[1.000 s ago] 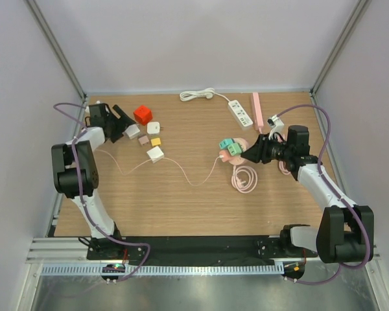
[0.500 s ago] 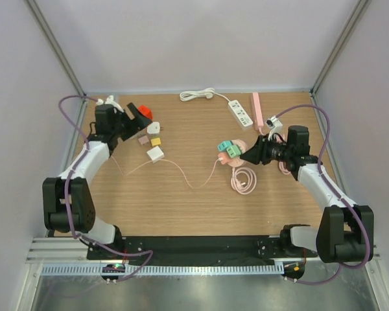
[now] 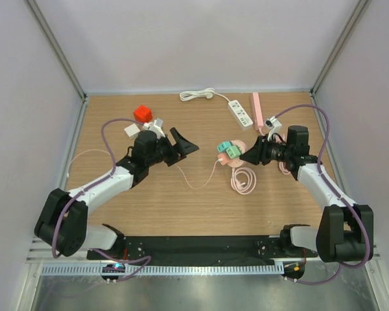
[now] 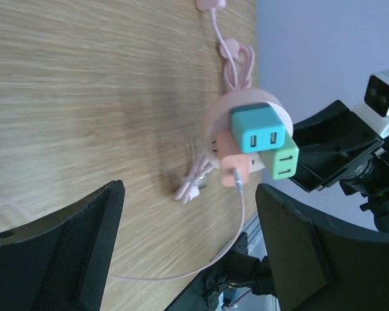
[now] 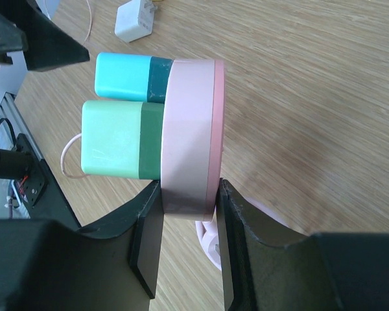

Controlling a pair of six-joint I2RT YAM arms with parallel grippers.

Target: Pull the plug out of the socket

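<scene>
A round pink socket [image 3: 238,157] stands on edge, lifted a little off the wood, with my right gripper [image 3: 250,154] shut on its rim. A teal plug [image 3: 225,145], a green plug [image 3: 234,150] and a salmon plug [image 4: 233,167] trailing a thin cable stick out of its left face. In the right wrist view the fingers [image 5: 146,233] clamp the socket [image 5: 191,129] from both sides, below the teal plug [image 5: 123,76] and the green plug [image 5: 113,137]. My left gripper [image 3: 185,149] hangs open left of the plugs, apart from them. In its own view the left gripper [image 4: 189,194] frames the socket [image 4: 215,116].
A coiled pink cable [image 3: 244,179] lies just below the socket. A white power strip [image 3: 240,113] and a pink strip [image 3: 257,110] sit at the back right. At the back left are a red cube [image 3: 142,114] and small white adapters [image 3: 131,129]. A thin cable [image 3: 194,184] crosses the middle.
My left arm has swung from the far left corner toward the middle, its open jaws now facing the plugs. The right gripper and socket have stayed put.
</scene>
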